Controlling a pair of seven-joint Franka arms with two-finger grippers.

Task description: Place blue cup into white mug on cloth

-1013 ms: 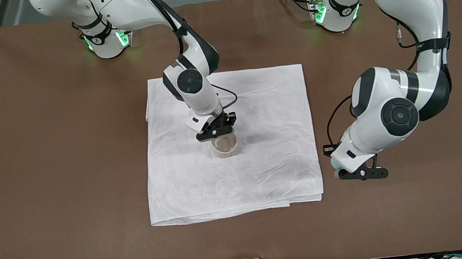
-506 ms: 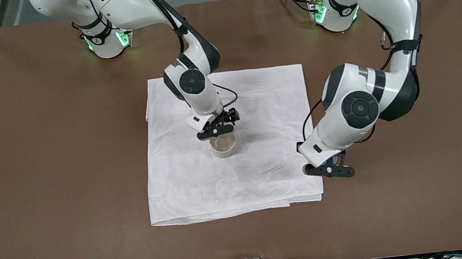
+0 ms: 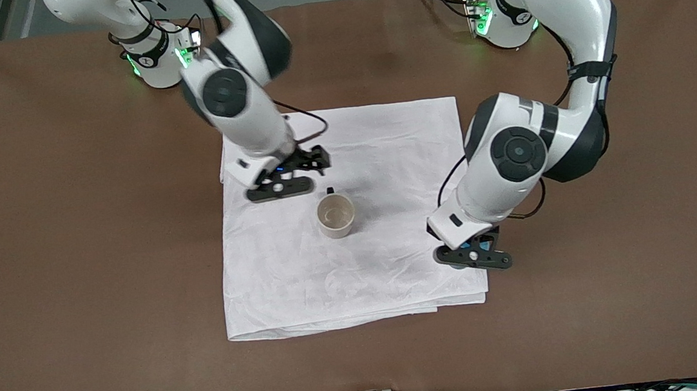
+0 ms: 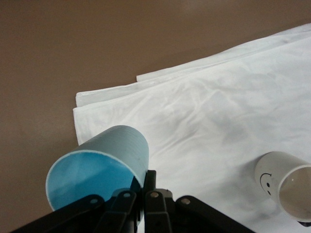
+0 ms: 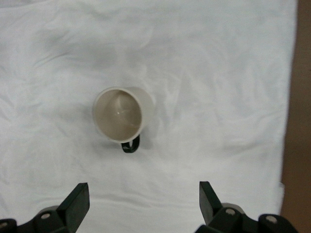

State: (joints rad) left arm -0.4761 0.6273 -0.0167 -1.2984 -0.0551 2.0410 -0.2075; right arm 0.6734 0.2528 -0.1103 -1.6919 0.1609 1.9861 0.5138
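Having let go of the white mug (image 3: 336, 215) mid-cloth (image 3: 383, 153) and lifted clear, the right gripper (image 3: 285, 177) hangs spread, while the left gripper (image 3: 473, 256), clamping the blue cup (image 4: 99, 165), has come over the cloth's edge.

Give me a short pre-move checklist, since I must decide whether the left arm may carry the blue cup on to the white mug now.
1. Blue cup gripped by left end effector: ok.
2. White mug upright on the cloth, mouth open: ok.
3. Mug holds nothing: ok.
4. Right end effector open and off the mug, over the cloth: ok.
5. Cup over the mug: not ok, it hangs over the cloth's edge toward the left arm's end.
6. Cup level for lowering: cannot tell.
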